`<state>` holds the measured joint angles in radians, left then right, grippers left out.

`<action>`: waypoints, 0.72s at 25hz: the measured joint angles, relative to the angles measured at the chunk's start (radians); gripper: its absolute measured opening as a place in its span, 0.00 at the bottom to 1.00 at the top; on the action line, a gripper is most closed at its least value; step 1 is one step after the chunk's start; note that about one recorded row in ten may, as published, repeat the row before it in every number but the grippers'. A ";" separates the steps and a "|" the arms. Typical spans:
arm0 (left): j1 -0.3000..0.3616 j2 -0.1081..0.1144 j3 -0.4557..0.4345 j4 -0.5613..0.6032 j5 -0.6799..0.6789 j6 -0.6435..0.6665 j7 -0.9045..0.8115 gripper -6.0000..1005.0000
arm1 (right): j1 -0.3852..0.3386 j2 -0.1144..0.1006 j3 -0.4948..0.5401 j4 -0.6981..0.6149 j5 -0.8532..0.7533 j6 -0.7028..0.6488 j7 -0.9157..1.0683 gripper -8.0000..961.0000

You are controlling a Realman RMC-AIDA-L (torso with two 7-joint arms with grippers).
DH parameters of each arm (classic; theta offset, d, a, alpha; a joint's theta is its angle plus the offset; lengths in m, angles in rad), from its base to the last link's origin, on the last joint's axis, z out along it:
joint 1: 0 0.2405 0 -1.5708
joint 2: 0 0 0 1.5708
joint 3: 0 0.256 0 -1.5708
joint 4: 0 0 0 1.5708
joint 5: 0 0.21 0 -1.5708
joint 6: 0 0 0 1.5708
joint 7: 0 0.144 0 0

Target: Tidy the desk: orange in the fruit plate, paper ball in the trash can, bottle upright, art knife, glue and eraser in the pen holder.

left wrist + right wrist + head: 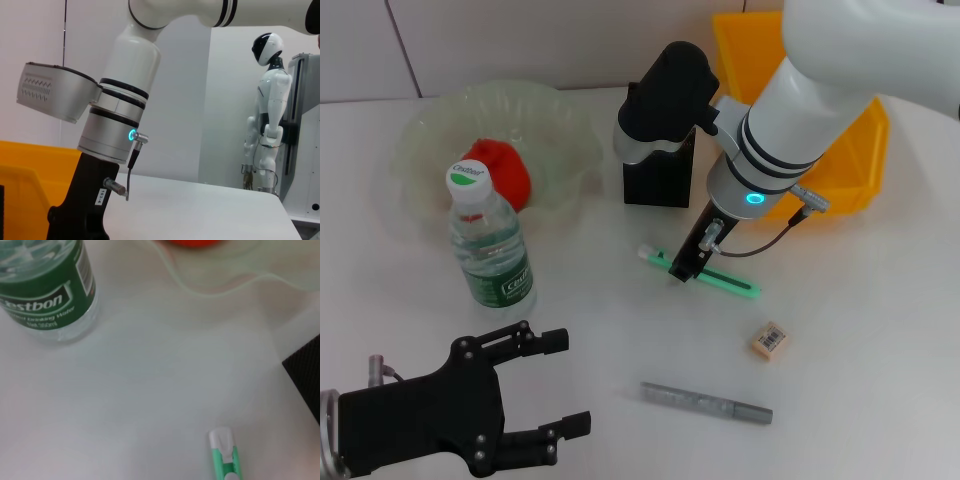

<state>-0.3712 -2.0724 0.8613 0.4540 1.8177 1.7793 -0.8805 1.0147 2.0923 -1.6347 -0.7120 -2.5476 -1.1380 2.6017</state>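
Observation:
The mint-green and white art knife (pixel 705 272) (pixel 225 457) lies flat on the desk (pixel 620 330) in front of the black mesh pen holder (pixel 658 180). My right gripper (pixel 685 265) is down on the knife's middle. The orange (pixel 500 168) lies in the pale-green fruit plate (pixel 430 125). Next to the plate the bottle (pixel 490 240) (pixel 45 290) stands upright. The eraser (pixel 770 340) and the grey glue (pixel 705 402) lie nearer the front. My left gripper (pixel 565 385) is open and empty at the front left. The paper ball is out of view.
The yellow-orange trash can (pixel 845 170) (pixel 25 190) stands at the back right, behind my right arm. That arm's wrist hides the top of the pen holder. A white humanoid robot (pixel 265 130) stands in the room beyond the desk.

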 joint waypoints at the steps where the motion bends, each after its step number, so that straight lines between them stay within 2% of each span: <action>1: 0.000 0.000 0.000 0.000 0.000 0.000 0.000 0.81 | 0.000 0.000 0.000 0.000 0.000 0.000 0.000 0.42; 18: 0.000 0.000 0.001 -0.011 0.000 0.005 0.000 0.81 | 0.001 0.000 -0.001 0.003 0.009 -0.008 -0.001 0.30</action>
<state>-0.3713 -2.0724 0.8621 0.4434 1.8178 1.7843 -0.8806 1.0153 2.0923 -1.6352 -0.7092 -2.5386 -1.1459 2.6010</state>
